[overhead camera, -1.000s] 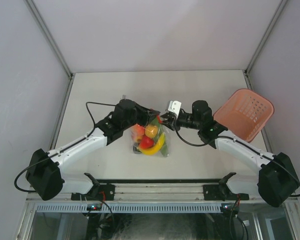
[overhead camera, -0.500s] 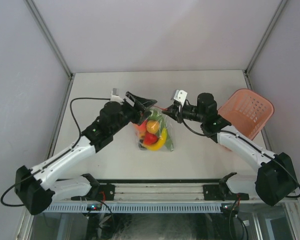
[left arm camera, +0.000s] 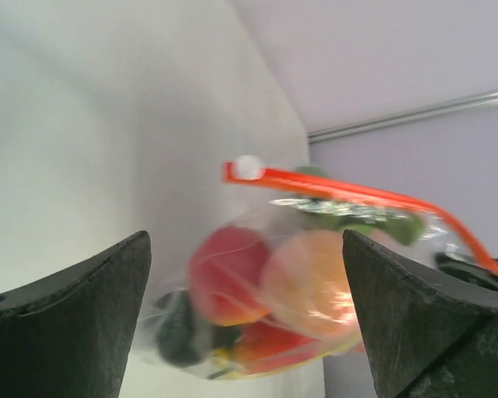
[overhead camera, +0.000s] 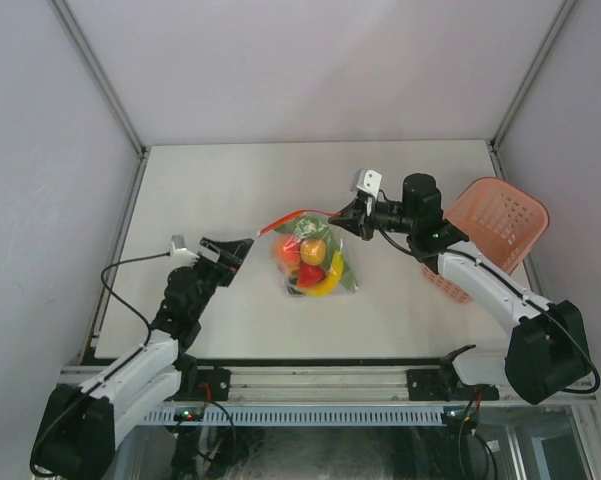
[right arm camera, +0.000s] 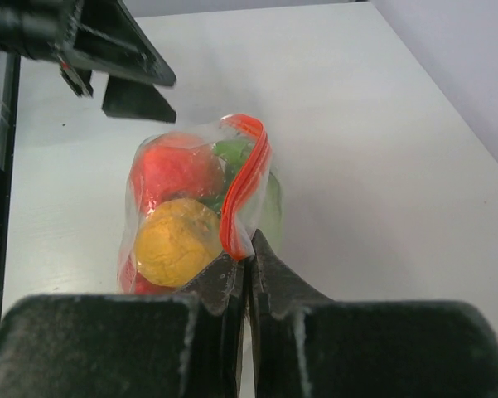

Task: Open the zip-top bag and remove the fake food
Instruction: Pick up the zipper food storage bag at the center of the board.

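The clear zip-top bag (overhead camera: 315, 258) is at the table's middle, its red-orange zipper strip (overhead camera: 305, 214) held up along the top. My right gripper (overhead camera: 346, 221) is shut on the strip's right end (right arm camera: 242, 240). Inside the bag lies the fake food: a red fruit (right arm camera: 172, 170), an orange fruit (right arm camera: 176, 240), a yellow banana (overhead camera: 330, 280), a green vegetable (left arm camera: 365, 220) and a dark ball (left arm camera: 178, 332). My left gripper (overhead camera: 242, 247) is open, a short way left of the bag and not touching it. In the left wrist view the bag shows between its wide-apart fingers (left arm camera: 74, 332).
A pink lattice basket (overhead camera: 500, 225) lies tilted at the right edge of the table, just behind the right arm. Grey walls close the table at the back and both sides. The left gripper (right arm camera: 108, 58) shows at the top left of the right wrist view.
The left gripper has let go of the bag, opened wide and drawn back toward the near left. The right gripper has shut on the zipper end and carried it slightly toward the back.
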